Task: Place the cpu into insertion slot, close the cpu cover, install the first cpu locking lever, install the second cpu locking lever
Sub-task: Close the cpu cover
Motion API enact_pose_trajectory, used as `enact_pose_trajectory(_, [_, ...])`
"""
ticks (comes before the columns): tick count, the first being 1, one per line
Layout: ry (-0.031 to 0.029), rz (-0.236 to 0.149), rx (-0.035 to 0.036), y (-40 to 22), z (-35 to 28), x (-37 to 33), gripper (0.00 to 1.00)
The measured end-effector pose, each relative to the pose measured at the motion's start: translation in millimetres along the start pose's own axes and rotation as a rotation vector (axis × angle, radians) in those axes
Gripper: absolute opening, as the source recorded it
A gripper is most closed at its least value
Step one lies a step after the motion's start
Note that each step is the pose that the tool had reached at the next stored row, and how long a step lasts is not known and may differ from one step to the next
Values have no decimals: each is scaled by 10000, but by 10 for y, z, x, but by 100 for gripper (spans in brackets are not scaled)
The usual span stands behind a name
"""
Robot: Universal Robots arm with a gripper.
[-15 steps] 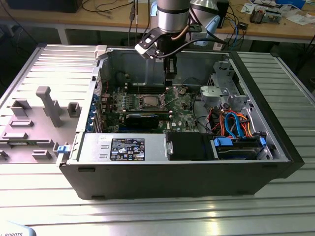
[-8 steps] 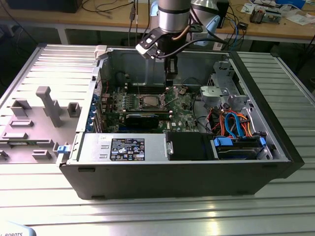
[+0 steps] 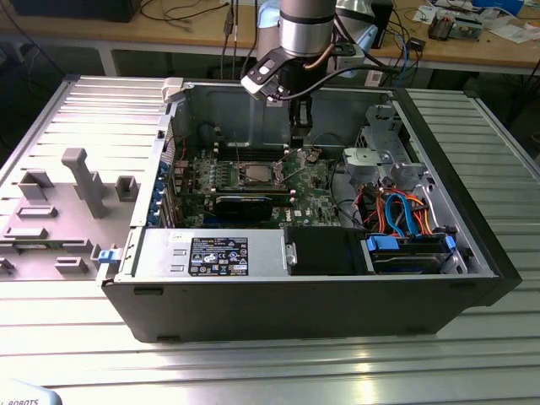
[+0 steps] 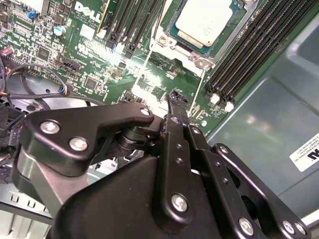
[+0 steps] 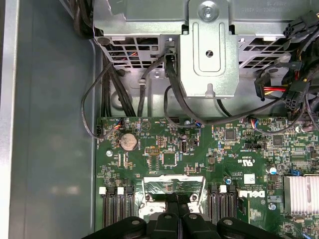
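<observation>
Silver-grey, the cpu [image 4: 207, 22] lies seated in the insertion slot [image 4: 199, 62] just ahead of your gripper [image 4: 175, 99], whose fingers are pressed together on nothing, probably to serve as one narrow pushing tip.

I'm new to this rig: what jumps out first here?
The open computer case sits on a metal table, and the arm's pincer reaches down into it above the green board. In the second wrist view, the cpu lies in the insertion slot.
</observation>
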State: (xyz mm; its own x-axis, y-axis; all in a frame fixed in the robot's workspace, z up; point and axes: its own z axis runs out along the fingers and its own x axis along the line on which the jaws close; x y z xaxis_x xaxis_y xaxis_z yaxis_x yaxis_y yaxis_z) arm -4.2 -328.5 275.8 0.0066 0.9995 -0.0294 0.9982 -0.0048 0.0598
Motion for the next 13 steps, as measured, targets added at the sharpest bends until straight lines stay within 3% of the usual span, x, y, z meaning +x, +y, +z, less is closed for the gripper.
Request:
enact_pose_trajectory(9, [0,1,-1,1,0,0,11])
enact_pose_trajectory(13, [2,-41,13,36,3,0,11])
